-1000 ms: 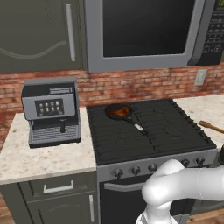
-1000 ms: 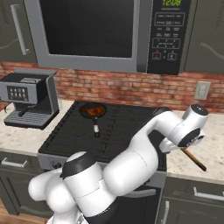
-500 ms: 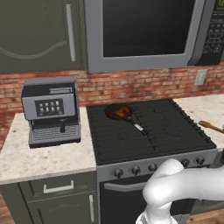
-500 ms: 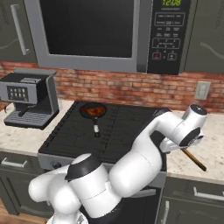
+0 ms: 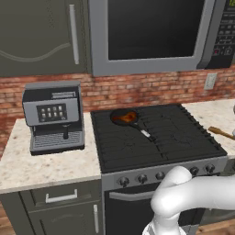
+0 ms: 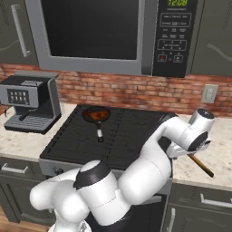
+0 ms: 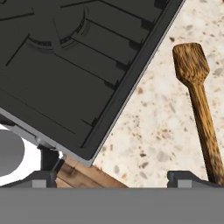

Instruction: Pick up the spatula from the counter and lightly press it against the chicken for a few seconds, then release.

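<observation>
Stove (image 5: 160, 137) meets speckled counter (image 7: 157, 122) on its right, with the pan (image 5: 125, 117) of chicken (image 6: 96, 114) on its back left burner. The wooden spatula (image 7: 199, 100) lies flat on that counter beneath the fingers (image 7: 186, 177), which are spread wide and grip nothing.

— What sort of place is this?

— A home kitchen, a rendered one. A black stove (image 5: 179, 135) with grates and a row of knobs sits between two stretches of speckled stone surface (image 5: 46, 165), and a microwave (image 5: 151, 32) hangs right above it.

— Anything else that says so?

— A coffee machine (image 5: 54, 117) left of the stove, a pan (image 5: 125, 117) on a back burner, and a wooden spatula (image 7: 199, 105) lying beside the stove. Behind is a red brick wall (image 5: 151, 89) with an outlet (image 5: 210, 81). There are dark grey cabinets (image 5: 41, 36) above and drawers (image 5: 50, 199) below.
</observation>
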Tool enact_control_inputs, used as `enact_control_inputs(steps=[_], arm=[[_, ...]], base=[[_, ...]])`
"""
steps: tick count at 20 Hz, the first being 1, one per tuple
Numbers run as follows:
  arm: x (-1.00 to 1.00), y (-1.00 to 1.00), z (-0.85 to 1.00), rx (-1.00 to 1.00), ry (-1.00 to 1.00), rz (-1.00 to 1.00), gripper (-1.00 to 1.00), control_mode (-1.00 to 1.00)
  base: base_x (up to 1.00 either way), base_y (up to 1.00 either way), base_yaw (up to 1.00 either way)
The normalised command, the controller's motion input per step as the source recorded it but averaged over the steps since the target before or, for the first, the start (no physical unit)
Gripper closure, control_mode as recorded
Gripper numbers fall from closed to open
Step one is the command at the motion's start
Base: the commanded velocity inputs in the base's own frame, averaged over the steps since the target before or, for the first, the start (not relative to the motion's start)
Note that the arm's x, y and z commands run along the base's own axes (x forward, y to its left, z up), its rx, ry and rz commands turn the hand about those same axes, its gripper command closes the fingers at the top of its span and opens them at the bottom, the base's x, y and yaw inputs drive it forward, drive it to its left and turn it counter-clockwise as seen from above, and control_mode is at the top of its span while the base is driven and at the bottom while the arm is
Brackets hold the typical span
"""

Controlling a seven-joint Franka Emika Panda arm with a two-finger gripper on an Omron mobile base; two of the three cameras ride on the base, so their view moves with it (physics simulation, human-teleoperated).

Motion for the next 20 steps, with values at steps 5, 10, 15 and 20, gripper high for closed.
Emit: enact_control_inputs(steps=[5, 10, 15, 20], arm=[[0.10, -0.07, -0.08, 0.00, 0.02, 0.00, -1.00, -1.00], [0.09, -0.04, -0.05, 0.00, 0.02, 0.00, -1.00, -1.00], [0.10, -0.05, -0.05, 0.00, 0.02, 0.00, -1.00, -1.00], [0.09, -0.05, -0.08, 0.00, 0.02, 0.00, -1.00, -1.00]], base=[[0.00, 0.00, 0.00], [0.00, 0.00, 0.00], [0.00, 0.00, 0.00], [0.00, 0.00, 0.00]])
